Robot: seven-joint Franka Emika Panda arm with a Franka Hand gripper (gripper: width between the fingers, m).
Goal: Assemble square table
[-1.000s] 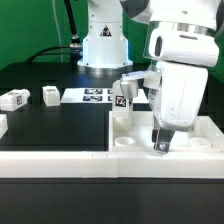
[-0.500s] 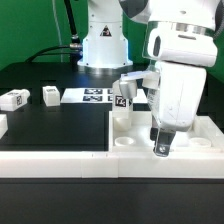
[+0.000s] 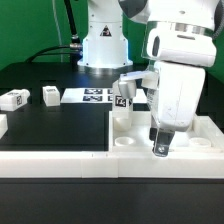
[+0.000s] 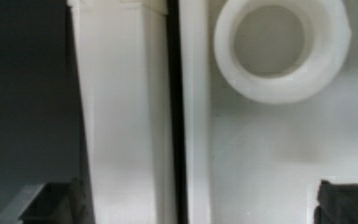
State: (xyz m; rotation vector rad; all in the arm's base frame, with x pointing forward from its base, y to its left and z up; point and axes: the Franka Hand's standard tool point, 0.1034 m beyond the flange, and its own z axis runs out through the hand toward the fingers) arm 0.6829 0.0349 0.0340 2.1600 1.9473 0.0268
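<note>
The square table's white top (image 3: 200,128) lies at the exterior view's right, against the front wall. One short white tagged leg (image 3: 122,98) stands at its far left corner. Two more legs (image 3: 15,98) (image 3: 50,95) lie on the black table at the left. My gripper (image 3: 159,143) hangs straight down over the top's front edge, open and holding nothing. In the wrist view the dark fingertips (image 4: 51,205) stand far apart. My gripper (image 4: 201,205) there spans a white strip (image 4: 123,110), a dark gap and the top's surface with a round socket (image 4: 279,50).
A long white border wall (image 3: 60,157) runs along the front of the table. The marker board (image 3: 97,96) lies flat before the robot's base (image 3: 103,45). Black cables hang behind at the left.
The fingers have spread much wider at the top's front edge. The arm, the top and the legs have stayed where they were.
</note>
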